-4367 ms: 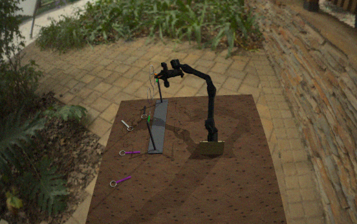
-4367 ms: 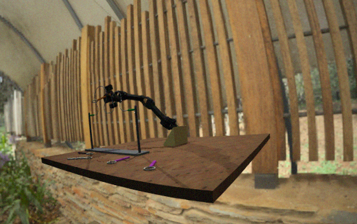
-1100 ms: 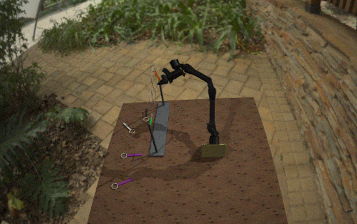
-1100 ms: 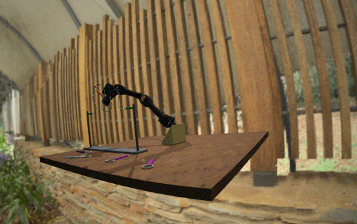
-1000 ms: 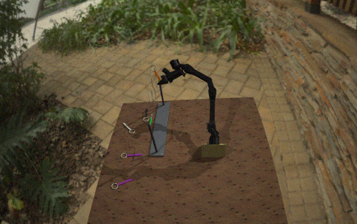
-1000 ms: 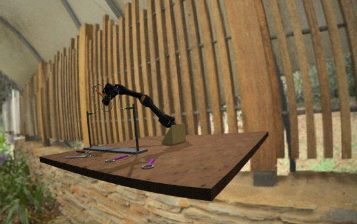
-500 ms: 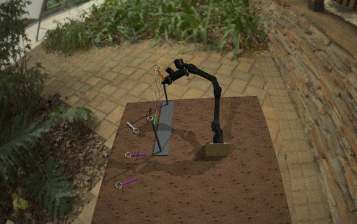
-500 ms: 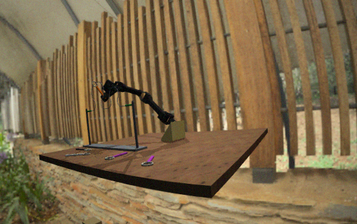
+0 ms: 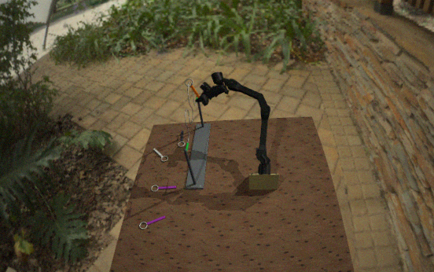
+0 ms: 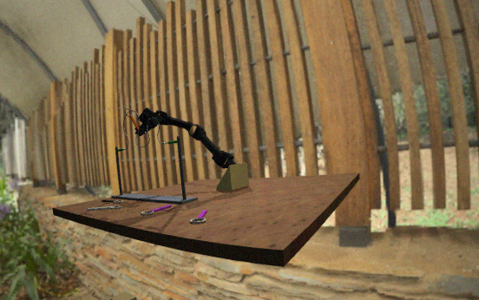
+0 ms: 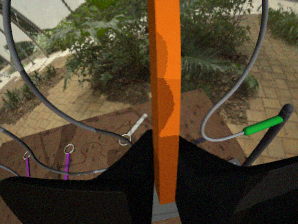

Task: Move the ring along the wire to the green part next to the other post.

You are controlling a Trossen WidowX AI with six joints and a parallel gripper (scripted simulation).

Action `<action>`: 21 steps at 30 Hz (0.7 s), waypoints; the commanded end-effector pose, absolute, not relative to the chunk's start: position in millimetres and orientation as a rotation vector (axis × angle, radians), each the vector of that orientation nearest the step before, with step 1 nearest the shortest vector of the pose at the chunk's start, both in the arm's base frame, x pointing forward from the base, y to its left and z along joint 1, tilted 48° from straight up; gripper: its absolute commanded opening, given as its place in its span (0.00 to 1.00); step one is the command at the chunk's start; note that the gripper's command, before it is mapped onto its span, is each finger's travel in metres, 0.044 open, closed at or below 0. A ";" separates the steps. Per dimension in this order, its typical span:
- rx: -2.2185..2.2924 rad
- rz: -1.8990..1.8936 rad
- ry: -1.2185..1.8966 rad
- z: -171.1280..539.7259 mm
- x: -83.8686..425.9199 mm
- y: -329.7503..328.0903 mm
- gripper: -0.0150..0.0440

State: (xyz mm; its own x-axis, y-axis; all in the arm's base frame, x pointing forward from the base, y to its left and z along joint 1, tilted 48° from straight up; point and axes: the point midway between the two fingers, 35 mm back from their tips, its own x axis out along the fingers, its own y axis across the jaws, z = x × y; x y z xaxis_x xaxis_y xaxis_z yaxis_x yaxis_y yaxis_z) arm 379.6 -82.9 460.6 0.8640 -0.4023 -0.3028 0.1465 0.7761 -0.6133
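While 1 black robot arm [image 9: 248,91] [image 10: 173,121] reaches out above the brown surface [image 9: 244,236] [image 10: 260,217] [image 11: 35,137], its gripper [image 9: 200,99] [image 10: 138,132] [image 11: 157,135] pinches the orange handle [image 9: 194,90] [image 10: 134,121] [image 11: 166,100] between its 2 black fingers. The ring [image 9: 185,82] [image 10: 128,108] sits at the handle's upper end, held high beside an upper bend of the curving wire [image 9: 188,94] [image 10: 159,133] [image 11: 20,69]; whether the wire runs through it, or touches it, is too small to tell. The handle tilts, its lower end at the fingers.

Below, 2 dark posts rise from a flat grey base [image 9: 202,137] [image 10: 152,198] [image 11: 165,212]. The far post [image 9: 200,114] [image 10: 118,171] [image 11: 268,137] and the near post [image 9: 189,167] [image 10: 181,169] each meet a green part of the wire. From above, the ring and handle appear well apart from the near post's green part [image 9: 187,146] [image 10: 172,142].

On the surface lie 4 more ringed pieces: 2 with purple handles, 1 pale piece [image 9: 157,152] [image 10: 100,209] [image 11: 137,124] and 1 dark-handled piece [image 9: 182,135] close to the base. The arm stands on an olive block [image 9: 263,181] [image 10: 239,178].
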 end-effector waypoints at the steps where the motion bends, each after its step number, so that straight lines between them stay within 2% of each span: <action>1: -0.664 -0.316 0.430 463.1 378.8 -83.2 0.00; 21: -0.912 -0.360 0.406 468.6 378.7 -89.3 0.00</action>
State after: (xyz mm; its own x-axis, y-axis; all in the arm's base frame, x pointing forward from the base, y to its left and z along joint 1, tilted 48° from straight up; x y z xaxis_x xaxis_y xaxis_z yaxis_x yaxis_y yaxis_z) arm 379.7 -89.1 466.1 0.8649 -0.4593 -0.2028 0.1272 0.5911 -0.7965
